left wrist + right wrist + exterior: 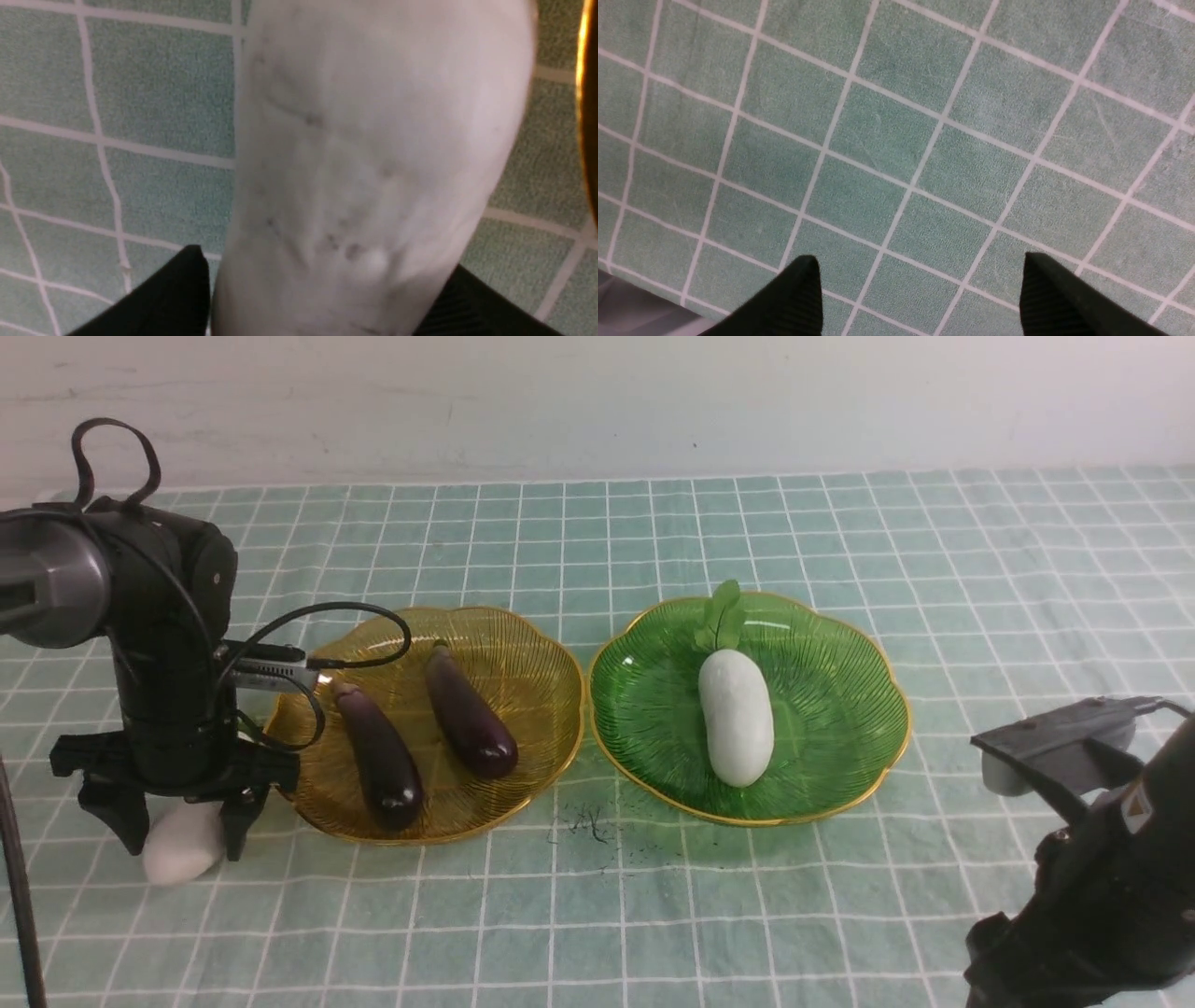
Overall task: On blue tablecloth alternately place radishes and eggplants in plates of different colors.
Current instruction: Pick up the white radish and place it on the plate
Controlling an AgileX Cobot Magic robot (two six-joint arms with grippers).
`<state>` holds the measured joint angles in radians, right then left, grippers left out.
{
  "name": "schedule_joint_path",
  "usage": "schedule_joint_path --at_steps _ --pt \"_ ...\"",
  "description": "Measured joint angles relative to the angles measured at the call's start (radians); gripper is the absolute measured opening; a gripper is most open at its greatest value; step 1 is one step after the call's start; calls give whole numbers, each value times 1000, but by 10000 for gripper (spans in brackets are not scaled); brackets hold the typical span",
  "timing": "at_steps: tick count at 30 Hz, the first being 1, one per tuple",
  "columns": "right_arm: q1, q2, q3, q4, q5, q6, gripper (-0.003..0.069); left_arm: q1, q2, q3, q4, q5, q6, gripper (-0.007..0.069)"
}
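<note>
Here the left pincer (182,842) stands spread, straddling the loose white radish (177,866), which lies on the blue tablecloth (653,915) between its jaws. The radish is probably light, stiff and slippery, so grip across its thick middle. To that pincer's right, the amber plate (523,653) holds both eggplants (378,770) (471,714) and the green plate (840,644) holds the other radish (738,714). The right pincer (915,280) gapes, holding nothing

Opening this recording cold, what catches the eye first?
Two bright plates sit side by side at centre: the amber plate holds both eggplants, the green plate one radish. At the amber plate's left, the left gripper straddles a second radish lying on the cloth.
</note>
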<state>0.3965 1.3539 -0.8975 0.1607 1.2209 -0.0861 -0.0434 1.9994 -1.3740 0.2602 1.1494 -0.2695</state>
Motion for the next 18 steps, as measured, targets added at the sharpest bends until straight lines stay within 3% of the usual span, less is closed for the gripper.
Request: schedule_joint_path --at_steps 2,11,18 --pt "0 0 0 0 0 0 515 0 0 0 13 6 -1 424" --pt "0 0 0 -6 0 0 515 18 -36 0 120 47 -25 425" --pt "0 0 0 -7 0 0 515 19 -247 -28 64 57 -9 425"
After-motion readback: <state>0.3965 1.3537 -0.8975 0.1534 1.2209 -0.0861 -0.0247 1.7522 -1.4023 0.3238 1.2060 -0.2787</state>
